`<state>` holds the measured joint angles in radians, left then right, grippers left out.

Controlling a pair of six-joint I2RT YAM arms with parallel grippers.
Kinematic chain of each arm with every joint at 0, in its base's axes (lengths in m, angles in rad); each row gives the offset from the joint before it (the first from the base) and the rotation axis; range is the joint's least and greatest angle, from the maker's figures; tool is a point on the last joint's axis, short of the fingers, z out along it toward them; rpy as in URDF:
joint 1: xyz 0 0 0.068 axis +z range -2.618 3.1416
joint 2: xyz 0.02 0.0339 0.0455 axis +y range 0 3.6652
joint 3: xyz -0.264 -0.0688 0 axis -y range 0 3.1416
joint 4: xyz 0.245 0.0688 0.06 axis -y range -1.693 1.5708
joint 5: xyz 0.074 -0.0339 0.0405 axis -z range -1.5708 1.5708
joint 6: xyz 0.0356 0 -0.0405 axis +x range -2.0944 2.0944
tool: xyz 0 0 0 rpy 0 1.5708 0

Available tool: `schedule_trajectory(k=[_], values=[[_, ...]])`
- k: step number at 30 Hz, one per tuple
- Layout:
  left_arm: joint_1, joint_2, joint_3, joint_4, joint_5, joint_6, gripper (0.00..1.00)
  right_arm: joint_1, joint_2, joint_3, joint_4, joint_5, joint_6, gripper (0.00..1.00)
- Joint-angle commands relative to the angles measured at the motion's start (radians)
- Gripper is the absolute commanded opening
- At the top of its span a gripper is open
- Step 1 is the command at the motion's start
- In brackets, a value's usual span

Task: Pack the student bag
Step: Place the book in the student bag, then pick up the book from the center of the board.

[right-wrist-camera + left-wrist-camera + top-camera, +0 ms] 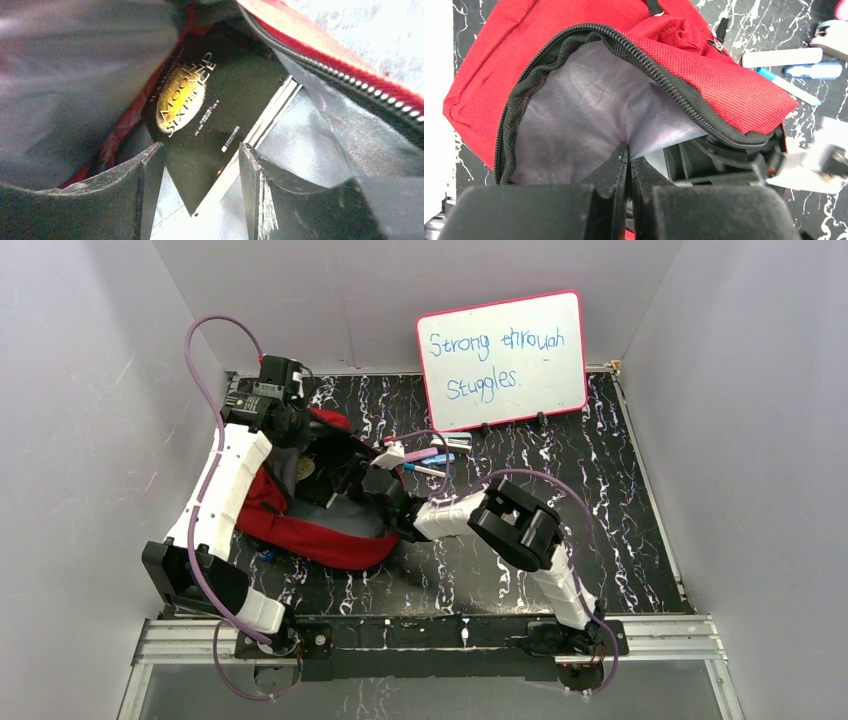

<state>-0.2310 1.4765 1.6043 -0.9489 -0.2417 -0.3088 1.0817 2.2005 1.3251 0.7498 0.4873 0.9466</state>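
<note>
Left tool [628, 167]: clenched on the grey lining [584, 105] of the red bag [729, 85], holding its mouth open. Right tool [199, 152]: released, inside the bag above a black book [205, 115]. Bag lies left on the desk [600, 540]; judged soft and limp, best taken at the zipper hem [664, 75]. Book's far end lost in shadow.

Black tabletop [600, 510], veined white like marble. At nine o'clock, lying unzipped on it, the student bag [335, 545], red outside and grey inside. Between twelve and one o'clock, at the far edge, propped upright on small black feet, a pink-framed whiteboard [503, 360] with blue handwriting. Just toward twelve from the centre, between bag and board, a loose cluster: a white stick [781, 57], a blue marker [814, 71] and a thin blue-tipped pen [796, 90], close together, near a pale object [831, 37] cut off at the wrist view's edge.
</note>
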Motion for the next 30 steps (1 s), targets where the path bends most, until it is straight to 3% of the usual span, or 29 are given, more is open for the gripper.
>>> schedule_trajectory(k=[1,10,16,23,28,30], values=[[0.032,-0.056,-0.014,0.034,-0.013,0.02,0.0,0.004,-0.15,-0.024,-0.029,0.003,-0.145,0.65],[0.092,-0.049,-0.042,0.092,-0.052,0.028,0.0,0.004,-0.449,-0.174,-0.148,0.003,-0.42,0.67],[0.144,-0.034,-0.067,0.152,-0.114,0.047,0.0,0.0,-0.709,-0.308,-0.384,0.114,-0.533,0.69],[0.168,0.045,-0.088,0.215,-0.144,0.083,0.0,-0.023,-0.947,-0.482,-0.695,0.156,-0.437,0.69],[0.188,0.101,-0.062,0.229,-0.139,0.086,0.0,-0.031,-0.985,-0.525,-0.791,0.16,-0.392,0.7],[0.188,0.108,-0.049,0.231,-0.09,0.085,0.07,-0.037,-0.97,-0.501,-0.839,0.14,-0.383,0.72]])
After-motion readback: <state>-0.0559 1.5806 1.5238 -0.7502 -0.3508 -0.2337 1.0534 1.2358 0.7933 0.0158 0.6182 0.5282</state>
